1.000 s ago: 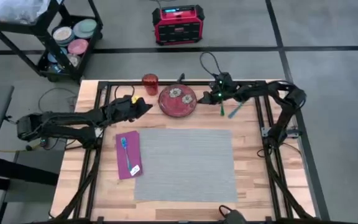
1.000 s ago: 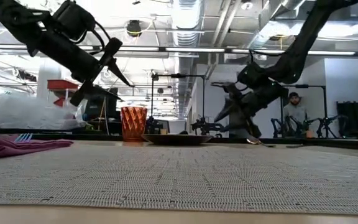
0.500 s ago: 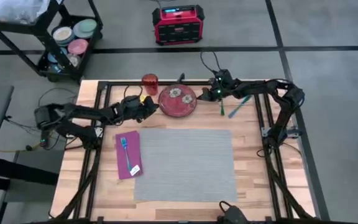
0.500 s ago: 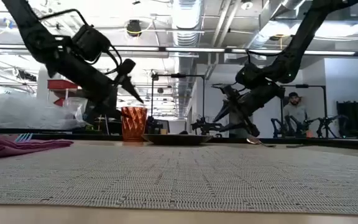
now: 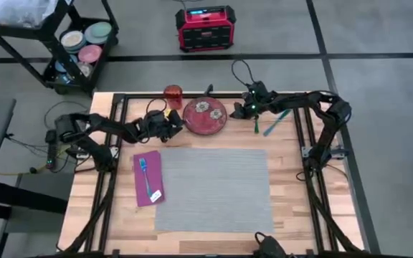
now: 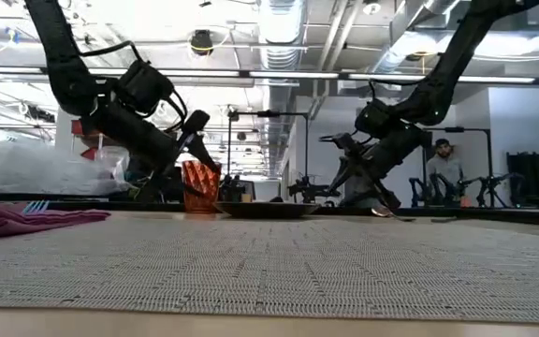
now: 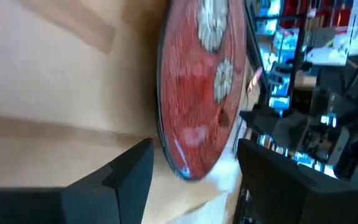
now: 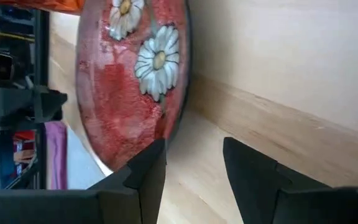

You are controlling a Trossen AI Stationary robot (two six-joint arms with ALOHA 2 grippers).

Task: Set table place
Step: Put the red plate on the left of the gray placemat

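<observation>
The red flowered plate (image 5: 205,115) lies flat on the table (image 5: 106,215) beyond the far edge of the grey placemat (image 5: 214,188). My left gripper (image 5: 176,123) is open, low at the plate's left rim (image 7: 182,169), which shows in the gap between its fingers. My right gripper (image 5: 236,111) is open at the plate's right rim (image 8: 174,124). The orange cup (image 5: 173,95) stands far-left of the plate. The purple napkin (image 5: 148,178) lies left of the placemat with a blue utensil (image 5: 144,172) on it.
A teal utensil (image 5: 256,126) and a blue one (image 5: 272,127) lie right of the plate, under my right arm. Black frame rails (image 5: 117,115) run along the table's edges. Beyond the table stand a black cart (image 5: 70,50) and a red box (image 5: 205,27).
My left gripper has gone toward the table's right edge and down, from beside the cup to the plate's left rim. The plate, cup and napkin have stayed in place.
</observation>
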